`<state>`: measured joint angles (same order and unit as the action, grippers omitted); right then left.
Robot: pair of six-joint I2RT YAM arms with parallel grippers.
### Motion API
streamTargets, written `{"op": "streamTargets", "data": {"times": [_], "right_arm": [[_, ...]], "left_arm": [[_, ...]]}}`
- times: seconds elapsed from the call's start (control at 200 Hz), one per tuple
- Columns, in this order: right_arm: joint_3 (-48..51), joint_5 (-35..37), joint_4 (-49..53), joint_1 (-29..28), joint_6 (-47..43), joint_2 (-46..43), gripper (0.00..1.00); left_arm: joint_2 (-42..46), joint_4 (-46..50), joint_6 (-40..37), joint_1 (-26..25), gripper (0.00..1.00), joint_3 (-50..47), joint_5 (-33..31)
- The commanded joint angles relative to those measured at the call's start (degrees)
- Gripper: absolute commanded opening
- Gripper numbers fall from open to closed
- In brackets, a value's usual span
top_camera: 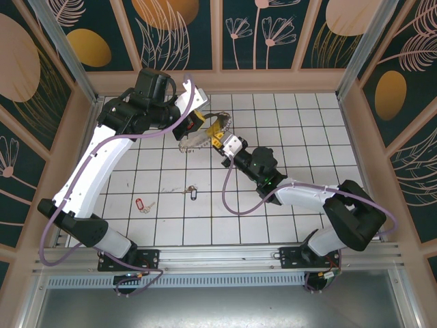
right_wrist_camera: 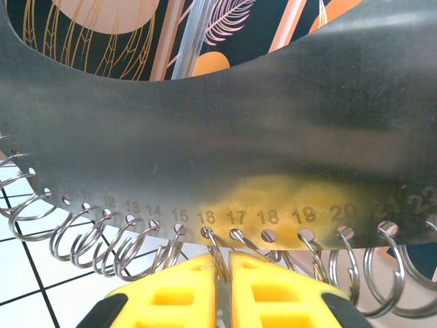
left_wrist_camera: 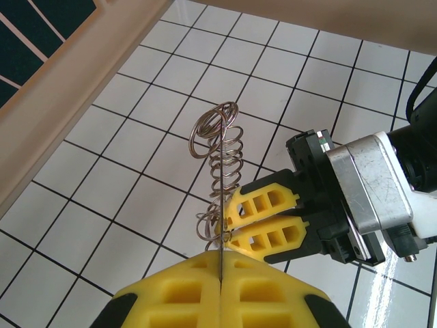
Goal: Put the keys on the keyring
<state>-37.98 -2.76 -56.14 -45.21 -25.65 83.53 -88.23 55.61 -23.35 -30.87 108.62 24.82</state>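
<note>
White square tiles cover the table (top_camera: 171,225), and nearest the arm bases lie the two loose keys, flat on it. The red oval-tagged metal key (top_camera: 141,203) sits towards the left arm's side. The dark blue oval-tagged metal key (top_camera: 192,194) lies a little farther in and nearer the middle, well apart from the red one. Both are free of either gripper.

Beyond them, towards the far wall, the two arms meet over the table. The large pale-grey metal keyring (top_camera: 193,142) hangs between them, off the tiles. It is a thin curved band (right_wrist_camera: 225,137) pierced with numbered holes, a steel split ring (left_wrist_camera: 222,160) threaded through most.

The right gripper (right_wrist_camera: 223,270) has its yellow ribbed fingers (left_wrist_camera: 263,222) pressed nearly together, around the wire of the ring hanging at hole 16.

Just past it, the left gripper (left_wrist_camera: 222,254) comes in from the far left. Its yellow fingers are clamped flat on the band's thin edge, the rings stacking away in a row from its tips. In the overhead view the left gripper (top_camera: 198,123) and right gripper (top_camera: 220,141) stand just beside one another along the band.
</note>
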Motion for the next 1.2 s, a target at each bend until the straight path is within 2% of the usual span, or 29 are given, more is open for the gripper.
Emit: {"op": "streamTargets", "data": {"times": [0.0,0.26,0.891,0.986,1.041,1.196], "right_arm": [[-0.3,0.8,-1.3,-0.2,-0.7,0.7,0.14],[-0.1,-0.2,-1.3,-0.1,-0.6,0.7,0.16],[1.9,-1.3,-0.5,-0.1,-1.0,-0.6,0.15],[1.8,-0.9,-1.0,-0.1,-1.2,-0.4,0.13],[1.7,-0.8,-1.3,-0.1,-1.3,-0.4,0.08],[1.5,-0.8,-1.4,-0.1,-1.3,-0.3,0.03]], "left_arm": [[1.5,-1.3,0.2,0.0,0.00,-0.7,1.1],[1.4,-1.4,0.1,0.0,0.00,-0.8,1.0],[1.1,-1.9,0.4,0.0,0.00,-0.5,-0.1],[1.2,-1.9,0.7,-0.1,0.00,-0.4,0.2],[1.3,-2.0,0.7,0.0,0.00,-0.6,0.2],[1.3,-2.2,1.1,-0.1,0.00,-0.8,0.1]]}}
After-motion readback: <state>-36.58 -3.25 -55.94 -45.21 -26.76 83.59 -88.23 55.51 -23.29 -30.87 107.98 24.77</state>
